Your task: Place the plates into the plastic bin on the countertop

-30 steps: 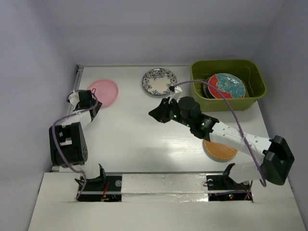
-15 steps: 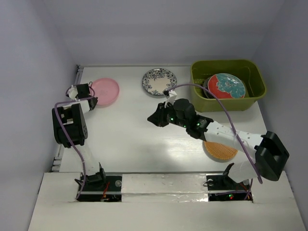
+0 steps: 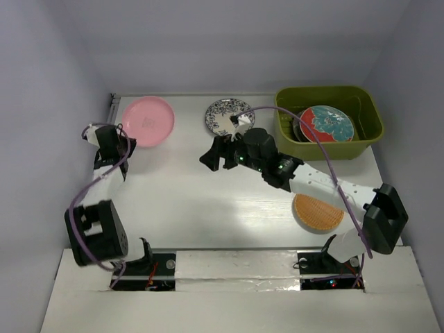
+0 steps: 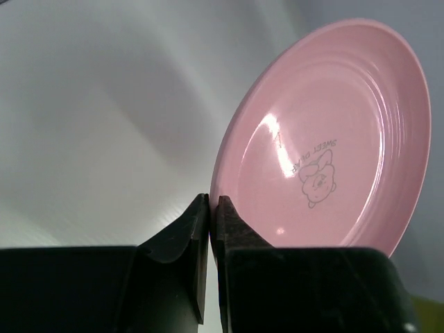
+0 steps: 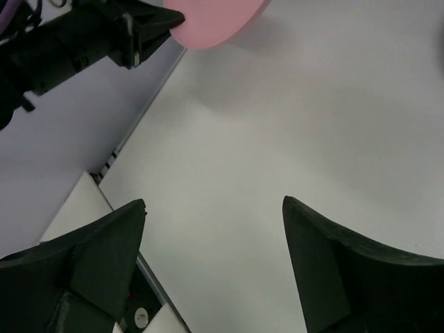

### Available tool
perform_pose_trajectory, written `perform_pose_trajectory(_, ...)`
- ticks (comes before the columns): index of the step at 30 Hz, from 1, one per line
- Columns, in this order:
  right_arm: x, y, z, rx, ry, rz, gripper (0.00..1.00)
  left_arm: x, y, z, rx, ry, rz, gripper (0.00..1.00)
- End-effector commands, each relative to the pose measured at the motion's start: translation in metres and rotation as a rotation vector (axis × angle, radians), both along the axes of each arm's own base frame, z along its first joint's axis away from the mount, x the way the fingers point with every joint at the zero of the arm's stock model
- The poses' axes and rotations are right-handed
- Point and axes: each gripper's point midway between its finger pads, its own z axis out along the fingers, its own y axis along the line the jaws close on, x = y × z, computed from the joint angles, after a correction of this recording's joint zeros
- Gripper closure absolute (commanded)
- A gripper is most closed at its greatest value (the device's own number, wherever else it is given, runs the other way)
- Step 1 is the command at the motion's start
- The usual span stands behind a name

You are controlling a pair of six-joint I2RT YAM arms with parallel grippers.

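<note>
My left gripper (image 3: 125, 142) is shut on the rim of the pink plate (image 3: 147, 121), which is tilted up off the countertop (image 3: 180, 201) at the far left. In the left wrist view the jaws pinch the edge of the pink plate (image 4: 326, 139), left gripper (image 4: 210, 202). My right gripper (image 3: 208, 157) hangs open over the middle, empty (image 5: 214, 201). Behind it lies the blue-white patterned plate (image 3: 223, 116). The olive-green plastic bin (image 3: 326, 91) at the back right holds the red plate with a teal flower (image 3: 326, 123) on top of a dark one (image 3: 298, 129). An orange-brown plate (image 3: 319, 213) lies near the right arm.
The right wrist view shows the pink plate (image 5: 215, 21) and the left gripper (image 5: 149, 31) at the top, and the table's left edge with a metal rail (image 5: 132, 139). White walls close in the left, back and right sides. A purple cable (image 3: 305, 135) arcs over the right arm.
My left gripper has shut on the pink plate's rim and raised it, tilted, toward the back left. My right gripper has opened wide and moved left.
</note>
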Motion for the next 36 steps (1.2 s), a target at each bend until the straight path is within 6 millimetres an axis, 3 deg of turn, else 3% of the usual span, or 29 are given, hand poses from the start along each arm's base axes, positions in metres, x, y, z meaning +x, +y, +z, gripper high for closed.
perform_pose_trajectory(1,0.029,-0.022,0.044,0.015,-0.094,-0.097,0.15,-0.003,-0.037,0.065,-0.012,-0.217,-0.160,1.00)
perform_pose_trajectory(5,0.051,-0.051,0.059,0.010,-0.104,-0.155,0.09,-0.026,-0.081,0.073,-0.016,-0.244,-0.327,1.00)
perform_pose_trajectory(11,0.058,-0.053,0.067,-0.028,-0.110,-0.154,0.05,-0.056,-0.137,0.087,0.000,-0.302,-0.506,1.00)
perform_pose_trajectory(15,0.083,-0.075,0.045,-0.059,-0.056,-0.283,0.06,-0.073,-0.152,0.089,-0.019,-0.338,-0.570,1.00)
perform_pose_trajectory(17,0.085,-0.076,0.043,-0.029,-0.046,-0.283,0.06,-0.080,-0.159,0.095,-0.015,-0.365,-0.607,1.00)
perform_pose_trajectory(28,0.076,-0.050,0.029,0.009,0.004,-0.153,0.28,-0.095,-0.191,0.097,0.005,-0.385,-0.767,1.00)
perform_pose_trajectory(31,0.079,-0.051,0.029,0.022,0.009,-0.157,0.49,-0.094,-0.193,0.103,0.028,-0.392,-0.769,1.00)
perform_pose_trajectory(34,0.082,-0.055,0.027,0.038,0.027,-0.151,0.81,-0.098,-0.207,0.110,0.033,-0.398,-0.816,1.00)
perform_pose_trajectory(35,0.088,-0.060,0.031,0.062,0.026,-0.165,0.97,-0.098,-0.211,0.112,0.044,-0.400,-0.822,1.00)
perform_pose_trajectory(36,0.093,-0.067,0.035,0.080,0.018,-0.182,1.00,-0.098,-0.212,0.116,0.053,-0.407,-0.821,0.98)
